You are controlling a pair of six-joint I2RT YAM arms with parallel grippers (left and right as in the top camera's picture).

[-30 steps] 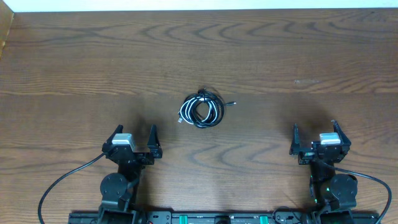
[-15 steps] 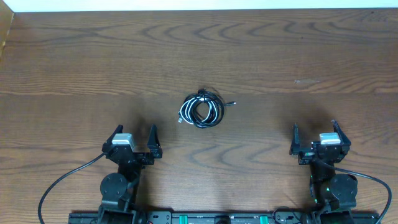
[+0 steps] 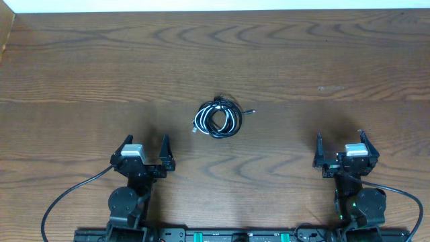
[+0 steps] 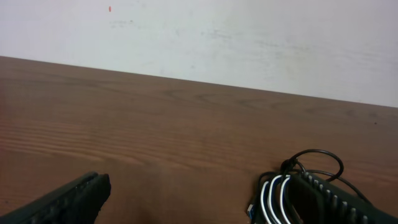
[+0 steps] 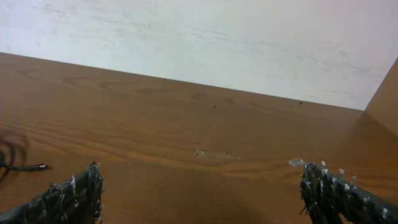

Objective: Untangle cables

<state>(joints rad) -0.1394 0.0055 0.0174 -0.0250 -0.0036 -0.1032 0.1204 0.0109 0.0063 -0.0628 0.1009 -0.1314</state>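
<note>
Quantity on hand: one brown wood-grain table [image 3: 302, 54]; two thin cords in one coil, comprising one black flexible cable [image 3: 222, 103] and one white flexible cable [image 3: 199, 119]; two black two-finger grippers, namely one left gripper [image 3: 146, 141] and one right gripper [image 3: 340, 137].

No text, label, brand or number can be read in any view. The rail [image 3: 228, 236] at the bottom of the overhead view carries small green and white marks, too small to make out as lettering. The wall [image 4: 249, 37] bears a red speck [image 4: 110, 9] and faint smudges, none legible as a sign.
</note>
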